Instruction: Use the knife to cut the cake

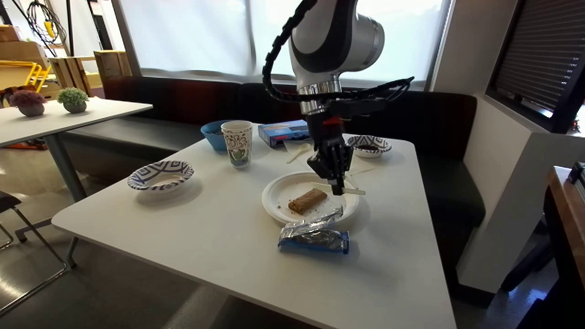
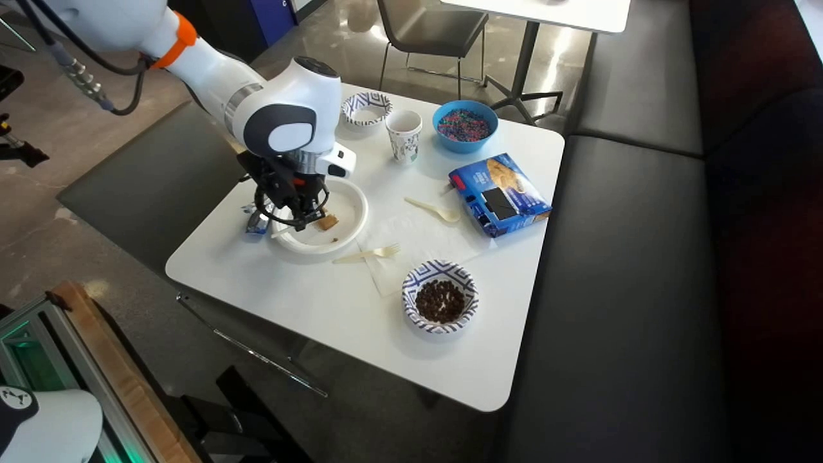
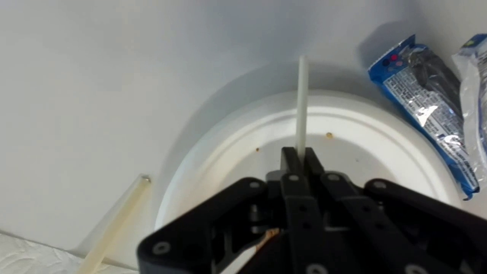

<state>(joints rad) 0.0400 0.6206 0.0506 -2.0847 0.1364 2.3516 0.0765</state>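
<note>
The knife (image 1: pixel 354 191) is slim and pale. My gripper (image 1: pixel 337 188) is shut on it and holds it roughly level above the plate. In the wrist view one end of the knife (image 3: pixel 301 106) sticks out past the fingertips (image 3: pixel 298 154) over the plate's rim. The cake (image 1: pixel 307 201), a brown-tan slab, lies on the round white plate (image 1: pixel 269 201), beside the gripper. The gripper (image 2: pixel 299 226) partly covers the cake (image 2: pixel 327 222) in an exterior view. In the wrist view the fingers hide all but a sliver of the cake (image 3: pixel 268 236). Crumbs lie on the plate.
Blue-silver wrapped packets (image 3: pixel 426 110) lie against the plate's edge. A pale fork (image 2: pixel 379 253) lies by the plate, partly on a napkin (image 2: pixel 418 241). A spoon (image 2: pixel 437 209), blue box (image 2: pixel 498 193), cup (image 1: pixel 237 144), blue bowl (image 2: pixel 479 143) and patterned bowls (image 1: pixel 161 176) stand around the table.
</note>
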